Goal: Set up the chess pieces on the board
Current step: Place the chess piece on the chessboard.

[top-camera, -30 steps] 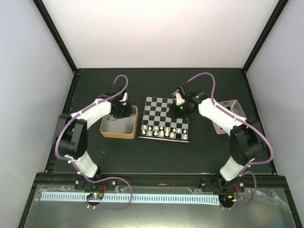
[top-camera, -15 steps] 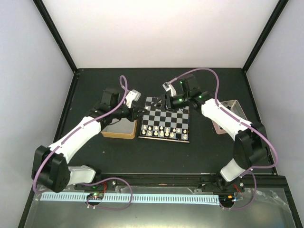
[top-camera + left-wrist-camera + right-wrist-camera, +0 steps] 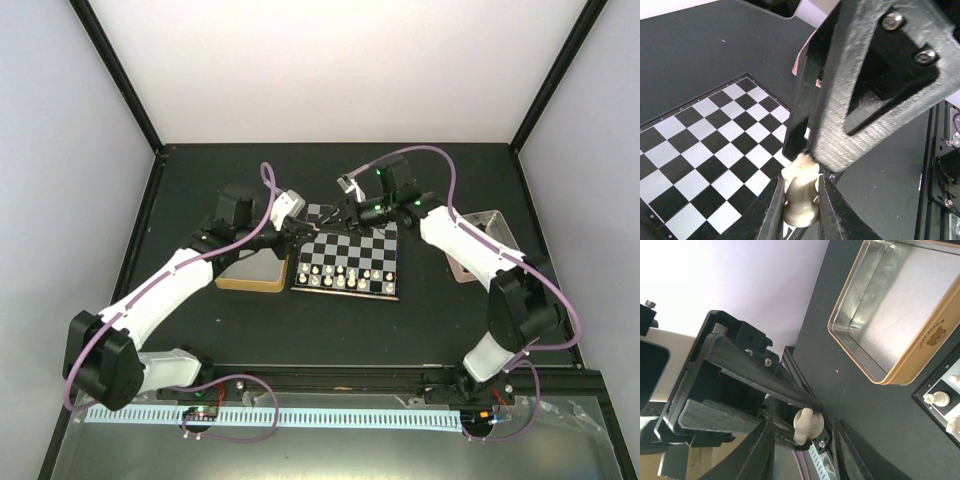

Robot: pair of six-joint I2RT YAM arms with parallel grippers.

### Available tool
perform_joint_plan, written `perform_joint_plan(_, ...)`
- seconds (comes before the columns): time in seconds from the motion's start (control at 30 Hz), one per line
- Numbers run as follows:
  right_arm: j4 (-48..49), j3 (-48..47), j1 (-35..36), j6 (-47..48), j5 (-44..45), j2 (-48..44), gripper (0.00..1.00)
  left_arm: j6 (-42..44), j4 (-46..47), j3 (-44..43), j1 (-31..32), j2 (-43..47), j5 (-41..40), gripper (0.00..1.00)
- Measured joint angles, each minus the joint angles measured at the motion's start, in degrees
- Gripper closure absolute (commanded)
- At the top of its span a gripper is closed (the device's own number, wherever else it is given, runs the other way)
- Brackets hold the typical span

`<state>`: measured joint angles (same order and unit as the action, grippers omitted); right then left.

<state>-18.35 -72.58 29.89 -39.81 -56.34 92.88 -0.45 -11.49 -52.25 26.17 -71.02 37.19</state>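
My left gripper (image 3: 303,229) (image 3: 800,202) is shut on a cream-white knight (image 3: 801,192) (image 3: 807,426), held in the air over the far left corner of the board (image 3: 350,245) (image 3: 700,145). My right gripper (image 3: 336,214) (image 3: 804,442) faces it with its jaws partly open on either side of the knight's head, not closed on it. In the left wrist view the right gripper's fingers (image 3: 860,105) reach down to the top of the knight. Several cream-white chess pieces (image 3: 345,276) stand on the board's two near rows. No black pieces show on the board.
A gold-sided tin (image 3: 250,270) (image 3: 900,305) lies left of the board, its inside bare metal. A pinkish-silver tin (image 3: 487,228) sits right of the board, partly under the right arm. Black frame rails edge the dark table.
My left arm swung from over the gold tin to the board's far left corner. My right gripper moved left across the board's far edge to meet it at the knight.
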Motion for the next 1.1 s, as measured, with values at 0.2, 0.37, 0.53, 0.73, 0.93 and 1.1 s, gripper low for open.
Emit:
perform_joint_plan(0.2,-0.9,-0.8,0.3,-0.8,-0.8,1.7,0.85,1.0,0.0,0.0,0.6,-0.4,0.2,0.94)
perform_joint_plan(0.37,-1.3,-1.1,0.4,-1.2,-1.1,2.0,0.99,1.4,-0.1,0.0,0.9,-0.3,0.2,0.78)
perform_joint_plan(0.53,-0.9,-1.0,0.5,-1.3,0.3,1.8,0.99,0.6,-0.1,-0.2,0.9,-0.3,-1.2,0.37)
perform_joint_plan(0.73,-4.9,-0.5,1.2,4.3,15.4,-2.7,0.99,-2.8,-0.8,0.5,0.9,2.3,-9.0,0.22)
perform_joint_plan(0.93,-9.1,4.9,4.8,11.6,37.7,-10.1,0.99,-8.7,-0.3,5.0,0.1,14.1,-20.9,0.09)
perform_joint_plan(1.1,-10.9,12.7,11.0,12.9,51.4,-12.9,0.99,-13.3,1.9,9.2,-0.6,21.9,-28.7,0.06)
